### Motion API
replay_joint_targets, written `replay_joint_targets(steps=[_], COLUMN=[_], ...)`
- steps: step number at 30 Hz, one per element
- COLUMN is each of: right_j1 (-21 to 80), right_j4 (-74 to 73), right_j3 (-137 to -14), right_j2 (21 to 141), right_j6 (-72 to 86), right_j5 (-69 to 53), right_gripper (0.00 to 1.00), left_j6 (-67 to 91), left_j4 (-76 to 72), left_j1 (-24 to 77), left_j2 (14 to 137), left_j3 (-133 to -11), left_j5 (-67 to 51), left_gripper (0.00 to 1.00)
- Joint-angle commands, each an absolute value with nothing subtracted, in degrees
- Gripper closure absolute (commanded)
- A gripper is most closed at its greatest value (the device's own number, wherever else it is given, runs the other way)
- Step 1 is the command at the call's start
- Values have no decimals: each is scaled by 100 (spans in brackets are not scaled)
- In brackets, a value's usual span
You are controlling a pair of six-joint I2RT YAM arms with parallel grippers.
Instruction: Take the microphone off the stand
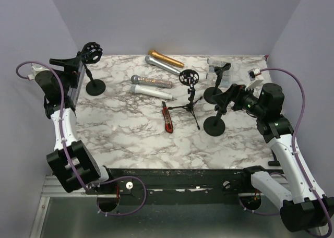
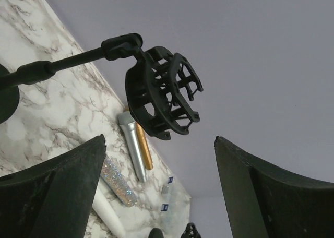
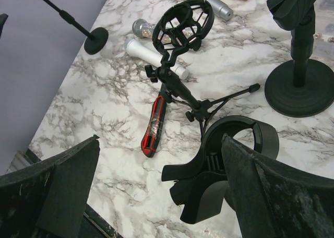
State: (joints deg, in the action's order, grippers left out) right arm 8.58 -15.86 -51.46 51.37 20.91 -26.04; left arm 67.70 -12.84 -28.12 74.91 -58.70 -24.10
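Gold microphone (image 1: 166, 58), silver microphone (image 1: 163, 65), glittery microphone (image 1: 151, 81) and white microphone (image 1: 151, 91) lie on the white marble tabletop (image 1: 130, 131), off every stand, beside a red utility knife (image 1: 167, 118) and black tripod stand (image 3: 175, 84). Left fingers (image 2: 57, 196) and right fingers (image 3: 52, 196) gape, released. Lavender walls (image 1: 182, 19).

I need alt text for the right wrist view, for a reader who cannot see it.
An empty shock mount on a tripod stands on a marble table, seen between the wide-open fingers of the right gripper. A red utility knife lies beside the tripod, and an empty microphone clip sits nearest the camera.
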Motion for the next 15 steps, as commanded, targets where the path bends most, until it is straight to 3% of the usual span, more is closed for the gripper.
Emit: replay_joint_targets(steps=[1,7,15], right_j1=[888,887,888], right_j4=[-1459,-1433,-1402], right_j3=[-5085,-5080,-5081], right_j2=[5184,5262,5381], right_j6=[2042,2047,2049], right_j5=[-2666,-2668,-2625], right_gripper=[0,0,0], left_j6=[7700,8204,8138], left_j4=[-1703,-2039,-857], left_j1=[-2808,-2720,-2421], left_j2=[7819,8082,8865], left_j3=[-5919,-5775,-7007], left_j5=[-1777,-829,-541], left_gripper=[18,19,22])
